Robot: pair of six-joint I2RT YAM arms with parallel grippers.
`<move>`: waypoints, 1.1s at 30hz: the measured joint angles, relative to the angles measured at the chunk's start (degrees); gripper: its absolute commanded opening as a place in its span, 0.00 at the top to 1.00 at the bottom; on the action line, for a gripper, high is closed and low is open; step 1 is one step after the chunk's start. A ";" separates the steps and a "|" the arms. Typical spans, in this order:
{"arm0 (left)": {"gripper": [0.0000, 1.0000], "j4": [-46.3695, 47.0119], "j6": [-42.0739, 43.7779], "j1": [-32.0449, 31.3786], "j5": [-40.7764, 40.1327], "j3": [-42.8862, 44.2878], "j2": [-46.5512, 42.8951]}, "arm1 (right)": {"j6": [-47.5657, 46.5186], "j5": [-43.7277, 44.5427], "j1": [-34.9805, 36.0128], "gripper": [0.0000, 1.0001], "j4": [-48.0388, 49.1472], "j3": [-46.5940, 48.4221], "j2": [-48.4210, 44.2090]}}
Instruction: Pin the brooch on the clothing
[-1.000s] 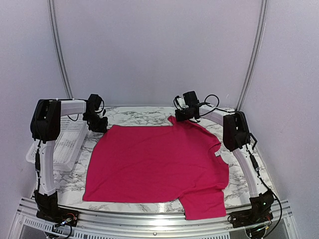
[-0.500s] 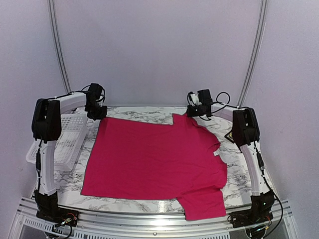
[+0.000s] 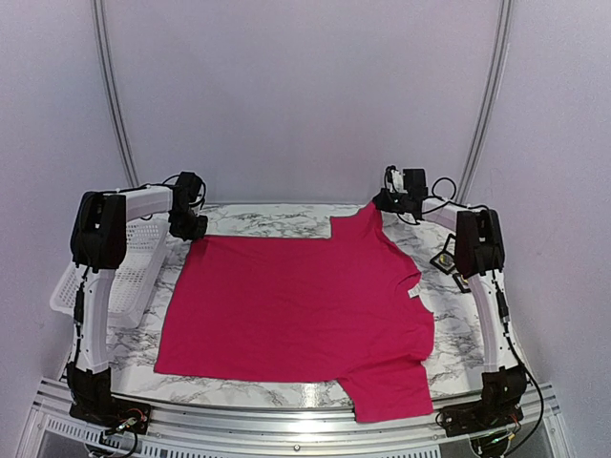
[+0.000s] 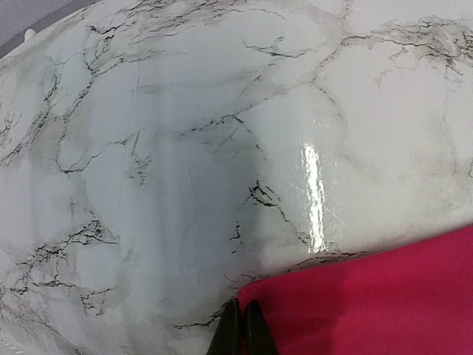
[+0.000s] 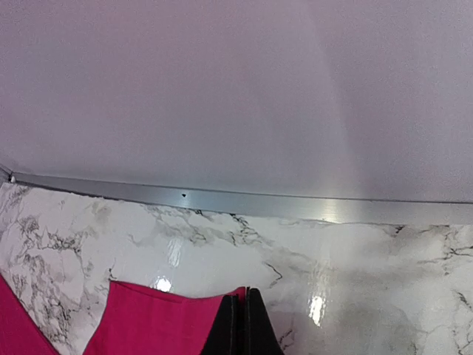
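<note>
Nearest the arm bases: one short sleeve of the crimson-pink T-shirt (image 3: 296, 305), reaching the front edge of the marble surface (image 3: 277, 219). Lies spread flat, long axis running left to right, hem to the left, collar with its small white neck label (image 3: 416, 296) to the right.

Farther back, beside the right forearm and well apart from either hand: a small dark item (image 3: 446, 260) with a yellowish centre, just off the collar side of the cloth. Probably the brooch, though too small to tell.

Over at the left, alongside the hem: a white mesh basket (image 3: 129, 267).

At the far edge, left hand (image 3: 194, 231) pinched together on the far hem corner, fingertips (image 4: 229, 336) closed over the fabric edge in the wrist view. Opposite, right hand (image 3: 382, 202) likewise closed, clamped on the tip of the far sleeve.

Judging from this: fetching that small item falls to the right arm, by far the nearer. Lies back toward that arm's base and to its right. Calls for letting go of the sleeve first.
</note>
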 measured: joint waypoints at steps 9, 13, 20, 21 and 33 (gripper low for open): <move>0.60 -0.02 0.28 -0.02 -0.79 0.42 0.15 | 10.51 -0.70 -1.44 0.65 -0.13 2.93 3.91; 0.42 -0.17 -0.07 -0.02 -1.99 1.73 0.39 | 11.82 -0.11 -3.28 0.65 -1.05 4.76 3.67; 0.39 -0.17 -0.11 -0.79 -2.56 2.78 -0.20 | 4.17 1.77 -3.41 0.97 -8.59 -2.23 -7.26; 0.39 -0.24 0.00 -1.07 -2.64 2.75 -0.61 | 2.71 2.43 -2.67 1.00 -9.73 -5.42 -10.54; 0.40 0.57 -3.50 -7.61 2.45 -8.92 -10.67 | -3.15 8.00 5.99 1.00 -15.23 -41.11 -29.00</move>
